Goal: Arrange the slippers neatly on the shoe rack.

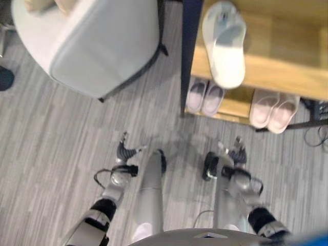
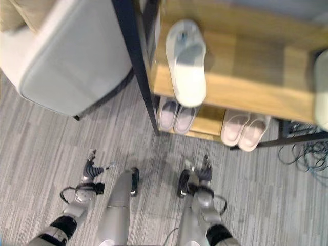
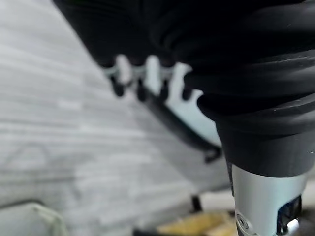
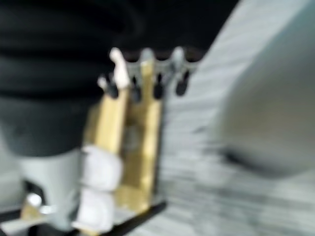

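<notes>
White slipper on the rack's middle shelf, both hands low and empty

The white slipper (image 1: 224, 45) lies on the wooden shoe rack (image 1: 287, 72), toe overhanging; two slipper pairs (image 1: 205, 97) sit below. Left hand (image 1: 124, 149) and right hand (image 1: 236, 154) seem relaxed, holding nothing, over carpet.

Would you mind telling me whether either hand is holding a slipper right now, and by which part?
Nothing is held. The left hand and right hand hang over the floor with relaxed fingers, short of the shoe rack, where the white slipper lies.
</notes>
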Motion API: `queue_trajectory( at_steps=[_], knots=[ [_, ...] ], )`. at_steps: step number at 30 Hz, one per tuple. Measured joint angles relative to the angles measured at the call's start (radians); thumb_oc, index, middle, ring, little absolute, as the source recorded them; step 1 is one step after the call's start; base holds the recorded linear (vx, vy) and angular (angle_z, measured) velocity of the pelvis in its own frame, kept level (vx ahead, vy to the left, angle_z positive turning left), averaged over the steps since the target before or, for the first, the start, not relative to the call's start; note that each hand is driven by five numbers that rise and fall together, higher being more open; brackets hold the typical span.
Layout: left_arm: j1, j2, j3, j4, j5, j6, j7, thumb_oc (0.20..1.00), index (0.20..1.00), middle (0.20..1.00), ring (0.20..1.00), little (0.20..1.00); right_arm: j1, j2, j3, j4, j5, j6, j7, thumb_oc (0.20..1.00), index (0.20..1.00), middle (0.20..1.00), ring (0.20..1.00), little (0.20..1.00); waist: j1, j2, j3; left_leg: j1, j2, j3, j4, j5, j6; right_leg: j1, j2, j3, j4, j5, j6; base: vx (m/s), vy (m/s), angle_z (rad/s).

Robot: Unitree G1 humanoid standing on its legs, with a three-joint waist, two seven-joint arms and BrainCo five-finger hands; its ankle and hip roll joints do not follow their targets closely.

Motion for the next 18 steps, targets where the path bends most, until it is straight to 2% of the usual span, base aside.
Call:
queue_trajectory(
  at_steps=[1,2,3,4,7,8,9,10,11,13,18],
  knots=[
    [0.022,-0.007,-0.027,0.008,0.01,0.011,-0.021,1.0,1.0,1.0,1.0,1.0,0.013,0.029,-0.069,0.097,0.005,0.004,0.03,1.0,1.0,1.0,1.0,1.0,-0.009,-0.015,-0.011,0.141,-0.01,0.015,-0.18,0.065,0.001,0.134,0.001,-0.018,-0.161,0.068,0.013,0.21,0.072,0.01],
    [0.056,-0.017,-0.051,0.001,0.024,0.008,-0.037,1.0,1.0,1.0,1.0,1.0,0.047,0.031,-0.089,0.157,0.006,0.005,0.042,1.0,1.0,1.0,1.0,1.0,-0.014,-0.016,-0.049,0.243,-0.011,0.022,-0.311,0.132,-0.003,0.228,0.008,-0.037,-0.292,0.135,0.049,0.22,0.054,-0.08],
    [0.114,-0.022,-0.09,-0.031,0.053,-0.008,-0.061,1.0,1.0,1.0,1.0,1.0,0.097,0.01,-0.104,0.215,0.004,0.008,0.058,1.0,1.0,1.0,1.0,1.0,-0.016,-0.017,-0.107,0.379,-0.013,0.033,-0.47,0.175,-0.01,0.352,0.021,-0.058,-0.444,0.203,0.104,0.12,0.023,-0.35],
    [0.154,-0.006,-0.163,-0.071,0.091,-0.022,-0.096,1.0,1.0,1.0,1.0,1.0,0.157,-0.009,-0.139,0.291,-0.005,0.017,0.083,1.0,1.0,1.0,1.0,1.0,-0.017,-0.014,-0.173,0.498,-0.021,0.057,-0.596,0.199,0.001,0.455,0.017,-0.054,-0.547,0.226,0.13,0.07,-0.013,-0.42],
    [0.124,0.003,-0.199,-0.087,0.118,-0.026,-0.135,1.0,1.0,1.0,1.0,1.0,0.175,-0.013,-0.143,0.286,-0.03,0.03,0.086,1.0,1.0,1.0,1.0,1.0,-0.035,-0.017,-0.202,0.531,-0.017,0.086,-0.641,0.242,0.011,0.464,0.02,-0.06,-0.555,0.246,0.106,0.03,-0.1,-0.2],
    [0.109,-0.009,-0.198,-0.098,0.131,-0.026,-0.148,1.0,1.0,1.0,1.0,1.0,0.157,-0.01,-0.138,0.289,-0.051,0.031,0.089,1.0,1.0,1.0,1.0,1.0,-0.042,-0.019,-0.205,0.551,0.001,0.108,-0.66,0.259,0.011,0.475,0.026,-0.071,-0.561,0.249,0.097,0.05,-0.253,-0.4],
    [0.118,-0.011,-0.216,-0.098,0.145,-0.018,-0.166,1.0,1.0,1.0,1.0,1.0,0.141,-0.014,-0.135,0.308,-0.094,0.048,0.093,1.0,1.0,1.0,1.0,1.0,-0.028,0.023,-0.2,0.62,0.025,0.128,-0.696,0.268,0.008,0.549,0.031,-0.135,-0.612,0.259,0.116,0.02,-0.25,-0.62],
    [0.128,-0.02,-0.225,-0.108,0.166,-0.019,-0.173,1.0,1.0,1.0,1.0,1.0,0.143,-0.016,-0.135,0.305,-0.114,0.048,0.093,1.0,1.0,1.0,1.0,1.0,-0.02,0.026,-0.215,0.654,0.026,0.138,-0.719,0.269,0.002,0.577,0.03,-0.118,-0.649,0.293,0.116,-0.01,-0.261,-0.59],
    [0.128,-0.023,-0.215,-0.111,0.174,-0.016,-0.176,1.0,1.0,1.0,1.0,1.0,0.119,-0.019,-0.128,0.304,-0.128,0.05,0.093,1.0,1.0,1.0,1.0,1.0,-0.023,0.021,-0.226,0.679,0.032,0.141,-0.746,0.28,-0.016,0.608,0.035,-0.083,-0.672,0.279,0.101,-0.01,-0.268,-0.37],
    [0.12,-0.036,-0.212,-0.138,0.172,-0.004,-0.186,1.0,1.0,1.0,1.0,1.0,0.109,-0.052,-0.122,0.252,-0.143,0.059,0.093,1.0,1.0,1.0,1.0,1.0,-0.03,0.066,-0.228,0.694,0.079,0.137,-0.779,0.305,-0.044,0.624,0.09,-0.083,-0.701,0.285,0.094,0.0,-0.274,-0.1],
    [0.092,-0.046,-0.213,-0.191,0.171,0.0,-0.207,1.0,1.0,1.0,1.0,1.0,0.105,-0.144,-0.072,0.139,-0.201,0.059,0.096,1.0,1.0,1.0,1.0,1.0,-0.047,0.096,-0.224,0.726,0.191,0.131,-0.774,0.324,-0.096,0.677,0.211,-0.087,-0.761,0.298,0.031,-0.02,-0.319,-0.1]
  ],
)
